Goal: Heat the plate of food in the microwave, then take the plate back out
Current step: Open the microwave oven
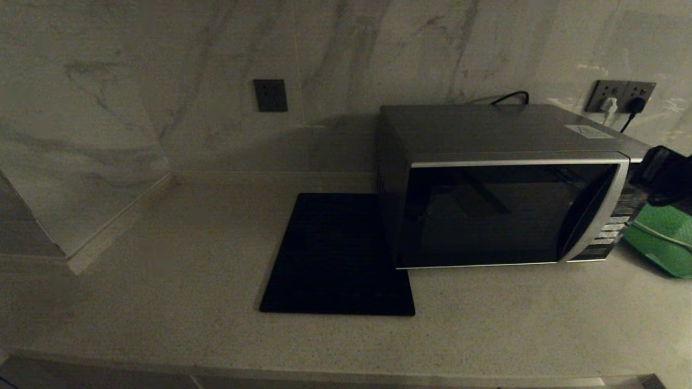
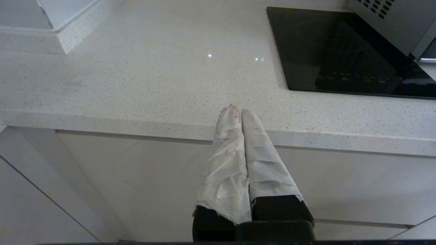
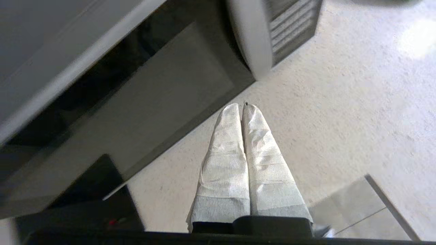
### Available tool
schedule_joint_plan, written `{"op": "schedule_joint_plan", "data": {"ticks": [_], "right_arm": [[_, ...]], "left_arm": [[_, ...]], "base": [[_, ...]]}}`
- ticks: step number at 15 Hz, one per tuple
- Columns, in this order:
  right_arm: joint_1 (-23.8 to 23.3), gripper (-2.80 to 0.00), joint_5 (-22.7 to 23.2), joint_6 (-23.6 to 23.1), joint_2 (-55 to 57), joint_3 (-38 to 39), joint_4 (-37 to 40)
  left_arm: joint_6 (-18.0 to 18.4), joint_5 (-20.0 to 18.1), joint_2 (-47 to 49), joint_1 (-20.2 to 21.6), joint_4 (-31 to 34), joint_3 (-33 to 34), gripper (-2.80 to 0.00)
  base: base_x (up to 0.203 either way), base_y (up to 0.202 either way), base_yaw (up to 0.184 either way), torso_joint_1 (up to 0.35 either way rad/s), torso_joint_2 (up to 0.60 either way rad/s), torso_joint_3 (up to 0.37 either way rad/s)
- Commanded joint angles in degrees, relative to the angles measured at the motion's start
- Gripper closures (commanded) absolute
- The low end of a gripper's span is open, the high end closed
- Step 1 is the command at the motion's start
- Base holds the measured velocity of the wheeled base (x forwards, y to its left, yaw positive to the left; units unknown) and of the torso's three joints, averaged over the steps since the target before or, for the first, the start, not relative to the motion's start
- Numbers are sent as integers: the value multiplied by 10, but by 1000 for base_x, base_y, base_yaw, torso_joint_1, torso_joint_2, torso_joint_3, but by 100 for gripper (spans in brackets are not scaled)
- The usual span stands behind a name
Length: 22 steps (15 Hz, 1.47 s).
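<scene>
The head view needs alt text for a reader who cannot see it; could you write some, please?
A grey-silver microwave with its dark glass door shut stands on a pale speckled counter, a flat black square mat beside it. A green tray shows at the right edge.

1. Head view: high, looking down on the counter [image 1: 162,302], microwave [image 1: 503,216] and black mat [image 1: 338,254].
2. Left wrist view: low, at the counter's front edge; shares the mat.
3. Right wrist view: close above the microwave's door corner.

microwave [image 1: 508,186]: grey-silver box, dark glass door shut | right of centre in head view, upright on table [image 1: 162,302] | plate of food: unseen
</scene>
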Motion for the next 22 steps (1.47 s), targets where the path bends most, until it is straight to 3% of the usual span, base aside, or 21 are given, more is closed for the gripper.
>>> {"op": "schedule_joint_plan", "data": {"ticks": [1,5,8,11,13,16,18,22], "right_arm": [[-70,0,99,2,-32,-44,60],[-199,0,346,-4,-45,-103,172],[-254,0,462,-11,-41,-82,182],[-340,0,585,-12,-2,-72,182],[-397,0,610,-19,58,-70,173],[-503,0,617,-86,149,-34,91],[-546,0,616,-124,195,24,-51],[-566,0,615,-156,268,168,-371]], "left_arm": [[0,0,0,0,0,0,0],[0,0,0,0,0,0,0],[0,0,0,0,0,0,0],[0,0,0,0,0,0,0],[0,0,0,0,0,0,0],[0,0,0,0,0,0,0],[0,0,0,0,0,0,0],[0,0,0,0,0,0,0]], "base": [[0,0,0,0,0,0],[0,0,0,0,0,0],[0,0,0,0,0,0],[0,0,0,0,0,0],[0,0,0,0,0,0],[0,0,0,0,0,0],[0,0,0,0,0,0],[0,0,0,0,0,0]]}}
